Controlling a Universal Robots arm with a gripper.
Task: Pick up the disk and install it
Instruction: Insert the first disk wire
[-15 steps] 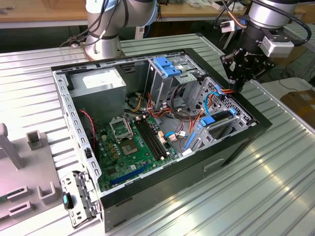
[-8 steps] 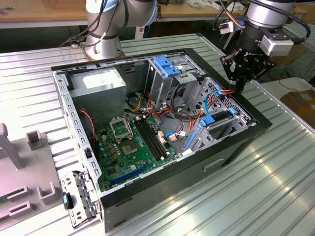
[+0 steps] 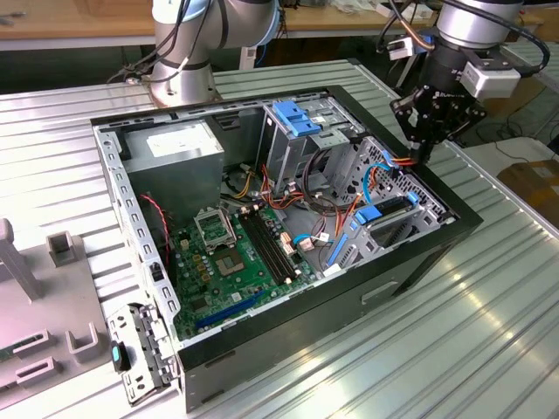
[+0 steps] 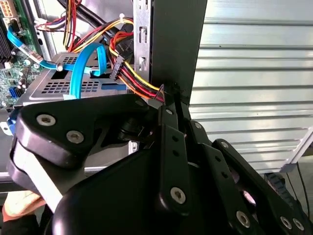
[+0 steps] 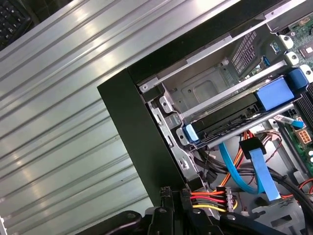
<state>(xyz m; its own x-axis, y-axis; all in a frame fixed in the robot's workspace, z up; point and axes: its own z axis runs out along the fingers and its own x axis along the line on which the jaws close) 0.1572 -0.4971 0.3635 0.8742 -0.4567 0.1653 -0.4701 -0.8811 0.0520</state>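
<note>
The disk (image 3: 389,209) lies in a slot of the drive cage at the exterior view's right side of the open computer case (image 3: 288,336). It is dark grey with bright blue rails. In the first wrist view the disk (image 5: 230,116) sits between the cage's metal shelves, with a blue rail end at each side. My gripper (image 3: 425,160) hangs above the case's right wall, a little beyond the disk, slightly open with nothing in it. In the second wrist view the gripper (image 4: 167,95) has its tips by the black case wall (image 4: 176,44), next to a black power plug.
Red, yellow and orange power wires (image 5: 208,199) and blue flat cables (image 5: 254,169) run under the disk's slot. A tall cage with a blue bracket (image 3: 301,118) stands behind. The motherboard (image 3: 236,253), the power supply (image 3: 179,148), the arm's base (image 3: 182,61) and grey fixtures (image 3: 68,249) are in view with the ribbed metal table (image 3: 454,332).
</note>
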